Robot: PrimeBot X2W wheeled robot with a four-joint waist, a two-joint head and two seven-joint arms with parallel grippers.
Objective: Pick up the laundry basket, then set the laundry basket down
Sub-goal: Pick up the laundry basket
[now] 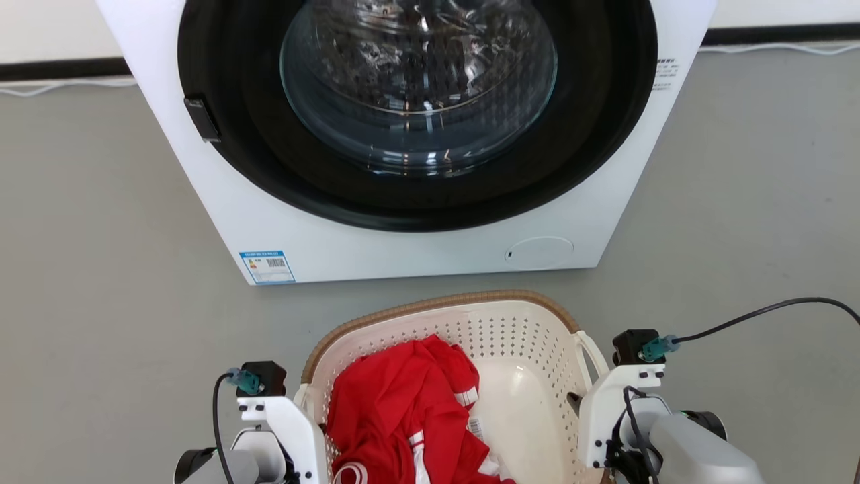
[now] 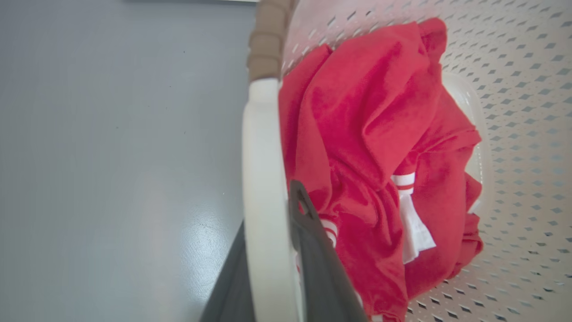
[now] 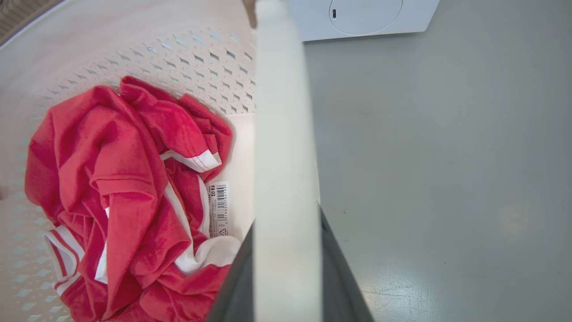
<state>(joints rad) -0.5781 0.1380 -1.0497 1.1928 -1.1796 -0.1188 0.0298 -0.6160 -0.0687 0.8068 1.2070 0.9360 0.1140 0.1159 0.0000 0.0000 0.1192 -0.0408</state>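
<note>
Left gripper [image 2: 268, 255] clamped on left handle [image 2: 261, 156] of laundry basket [image 1: 510, 336], right gripper [image 3: 286, 273] clamped on right handle [image 3: 281, 112]: two-sided hold for level lift, red shirt [image 1: 403, 403] inside.

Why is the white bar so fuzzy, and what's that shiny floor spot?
Both wrist views: the laundry basket handle sits right by the lens, so it blurs; the floor patch is glare; head view: sharp, reflections on the washing machine's glass door.
</note>
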